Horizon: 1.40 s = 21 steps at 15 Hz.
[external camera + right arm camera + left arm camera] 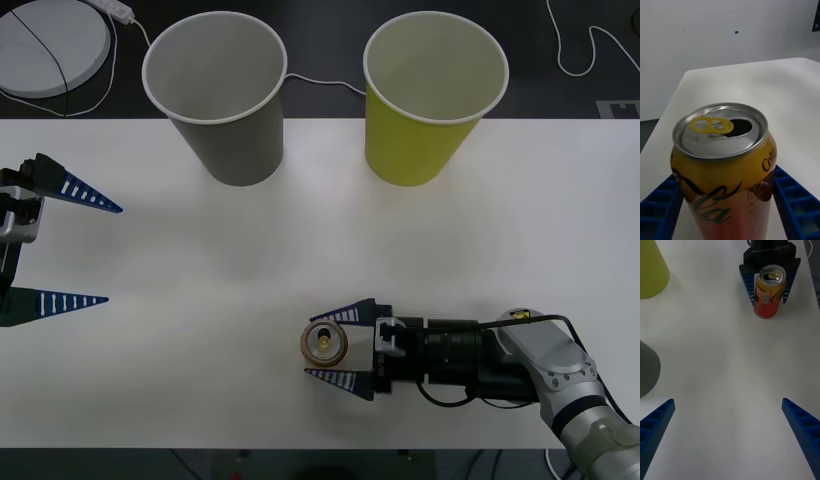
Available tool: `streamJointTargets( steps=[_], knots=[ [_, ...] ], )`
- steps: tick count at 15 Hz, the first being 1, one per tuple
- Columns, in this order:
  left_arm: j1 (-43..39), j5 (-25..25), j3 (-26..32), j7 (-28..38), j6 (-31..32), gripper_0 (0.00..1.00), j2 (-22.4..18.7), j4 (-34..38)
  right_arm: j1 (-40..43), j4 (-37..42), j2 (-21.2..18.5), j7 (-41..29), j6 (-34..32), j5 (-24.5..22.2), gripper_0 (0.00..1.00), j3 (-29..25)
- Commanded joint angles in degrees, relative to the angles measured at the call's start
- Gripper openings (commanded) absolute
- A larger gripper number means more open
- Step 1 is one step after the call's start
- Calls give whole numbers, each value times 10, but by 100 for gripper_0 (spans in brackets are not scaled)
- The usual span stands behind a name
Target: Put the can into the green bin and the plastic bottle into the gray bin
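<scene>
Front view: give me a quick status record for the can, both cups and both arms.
can: upright on the table, opened top, near the front edge
right gripper: around the can, a finger on each side; contact cannot be confirmed
left gripper: open, idle at the table's left side
green cup: upright at the back, right of the gray one
gray cup: upright at the back

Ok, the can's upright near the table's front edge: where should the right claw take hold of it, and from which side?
Grip the can around the middle of its round body, coming level from the robot's right. It stands upright with its opened top up, so the curved sides offer the only opposed faces. The right claw already straddles it that way, one blue finger on each side; whether they press cannot be told.
</scene>
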<state>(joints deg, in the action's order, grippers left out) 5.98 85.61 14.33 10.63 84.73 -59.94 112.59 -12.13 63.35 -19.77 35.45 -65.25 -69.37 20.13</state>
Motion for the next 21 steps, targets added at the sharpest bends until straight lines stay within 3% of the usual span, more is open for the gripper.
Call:
streamJointTargets(
  steps=[1, 8, 15, 21],
  knots=[
    [0, 0, 0, 0, 0, 100, 0, 0, 0, 0, 0, 0, 2, 0, 0, 0],
    [0, 0, 0, 0, 0, 100, 0, 0, -7, 1, -14, -21, -18, 9, 0, -2],
    [0, 0, 0, 0, 0, 100, 0, 0, 16, 143, -93, -233, -11, -59, 0, -19],
    [0, 0, 0, 0, 0, 100, 0, 0, 80, 336, -162, -478, -6, -192, 0, -99]
  ],
)
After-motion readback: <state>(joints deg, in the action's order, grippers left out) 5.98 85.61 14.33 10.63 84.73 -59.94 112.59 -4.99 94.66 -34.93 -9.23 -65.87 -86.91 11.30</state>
